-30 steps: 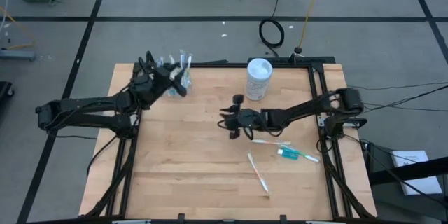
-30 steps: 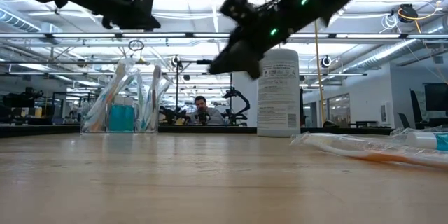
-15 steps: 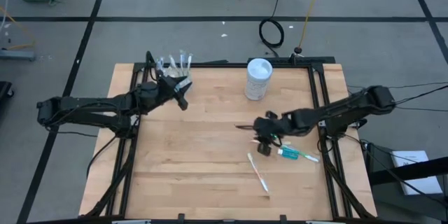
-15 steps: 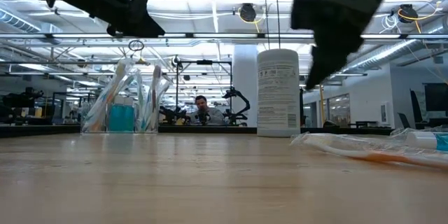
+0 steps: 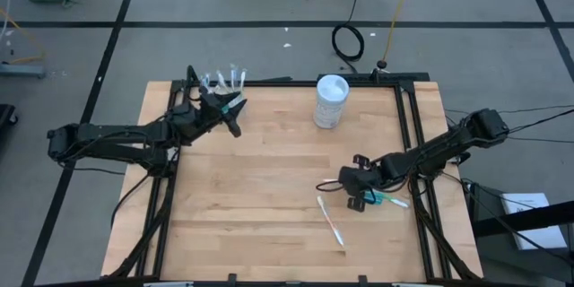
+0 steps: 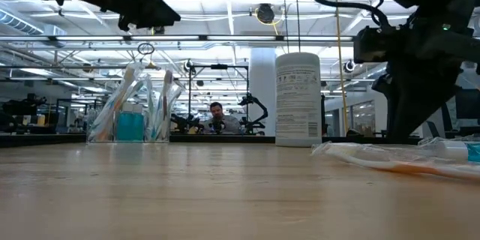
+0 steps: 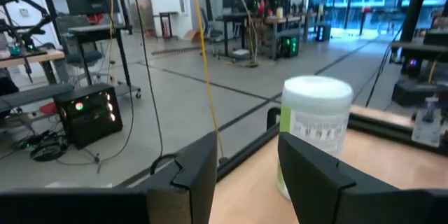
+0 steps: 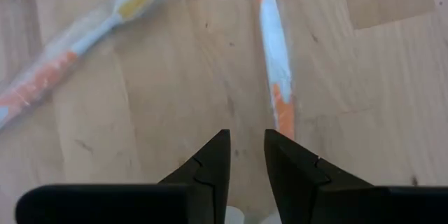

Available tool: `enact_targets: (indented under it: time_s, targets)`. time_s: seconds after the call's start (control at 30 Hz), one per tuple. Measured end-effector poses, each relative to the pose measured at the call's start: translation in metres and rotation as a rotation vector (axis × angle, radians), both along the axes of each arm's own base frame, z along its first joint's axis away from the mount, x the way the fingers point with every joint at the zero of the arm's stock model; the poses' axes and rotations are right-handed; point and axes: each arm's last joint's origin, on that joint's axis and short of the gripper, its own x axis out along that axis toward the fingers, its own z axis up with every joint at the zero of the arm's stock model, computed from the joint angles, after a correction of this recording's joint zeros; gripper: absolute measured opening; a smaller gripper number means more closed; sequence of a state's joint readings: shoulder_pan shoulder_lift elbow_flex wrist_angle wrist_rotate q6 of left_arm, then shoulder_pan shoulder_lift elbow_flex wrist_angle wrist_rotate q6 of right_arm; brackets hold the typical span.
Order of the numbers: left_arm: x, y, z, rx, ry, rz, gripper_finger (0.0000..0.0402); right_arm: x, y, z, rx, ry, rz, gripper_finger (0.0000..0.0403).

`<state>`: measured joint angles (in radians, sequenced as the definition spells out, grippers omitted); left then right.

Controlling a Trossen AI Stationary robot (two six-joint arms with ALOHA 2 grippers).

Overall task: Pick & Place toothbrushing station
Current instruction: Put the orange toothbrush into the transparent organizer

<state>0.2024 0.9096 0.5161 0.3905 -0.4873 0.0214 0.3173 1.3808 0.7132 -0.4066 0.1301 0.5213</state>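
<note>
1. From above, the right gripper [image 5: 359, 188] has swung away from the table's middle, where it hung a second ago, to the near right part of the table [image 5: 233, 206], and now sits low over the loose toothbrushes [image 5: 332, 221] and the blue toothpaste tube [image 5: 369, 197]. The left gripper [image 5: 224, 112] stays beside the clear cup [image 5: 222, 82] of brushes at the far left corner, having drawn back slightly from it. The white container [image 5: 330, 100] stands at the far edge.

2. At table height, the right arm has dropped from above the container to just behind a wrapped toothbrush [image 6: 390, 163] lying on the wood; the cup [image 6: 129, 118] stands upright and full.

3. Past the left wrist, its fingers [image 7: 196, 175] stand spread, empty, with the white container [image 7: 313, 129] ahead.

4. Past the right wrist, the fingers [image 8: 210, 164] are part open, holding nothing, with two wrapped orange-and-white brushes [image 8: 274, 63] on the wood just beyond. This looks like the approach to the next pick; the fingers are already open enough for a thin brush.
</note>
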Motion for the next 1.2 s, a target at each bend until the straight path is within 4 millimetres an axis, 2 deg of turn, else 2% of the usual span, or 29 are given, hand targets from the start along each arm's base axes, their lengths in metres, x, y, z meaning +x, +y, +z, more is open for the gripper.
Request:
enact_targets:
  time_s: [0.17,0.3,0.43,0.6,0.77,0.87,1.0,1.2]
  targets:
    - [0.0,0.0,0.003,0.007,-0.03,0.0,0.0159,-0.01,-0.003,-0.013,-0.033,0.035,-0.01,0.0079]
    - [0.0,0.0,0.002,0.006,-0.023,0.0,0.0159,-0.015,-0.008,-0.028,-0.044,-0.028,-0.025,0.0079]
    - [0.0,0.0,0.002,0.005,-0.022,0.0,0.0159,-0.019,-0.011,-0.035,-0.089,-0.053,0.009,0.0071]
    - [0.0,0.0,0.002,0.027,-0.003,0.001,0.0159,-0.012,-0.01,-0.027,-0.143,-0.101,0.092,0.0039]
    - [0.0,0.0,0.002,0.038,0.008,0.001,0.0159,0.004,-0.005,-0.002,-0.165,-0.232,0.161,0.0032]
    - [0.0,0.0,0.001,0.036,0.019,0.0,0.0159,0.003,-0.007,0.0,-0.203,-0.226,0.213,0.0044]
    - [0.0,0.0,-0.002,0.029,0.048,0.0,0.0159,0.004,-0.015,-0.002,-0.215,-0.209,0.193,0.0086]
    - [0.0,0.0,-0.006,0.016,0.091,-0.002,0.0159,-0.001,-0.028,-0.025,-0.169,-0.123,0.147,0.0156]
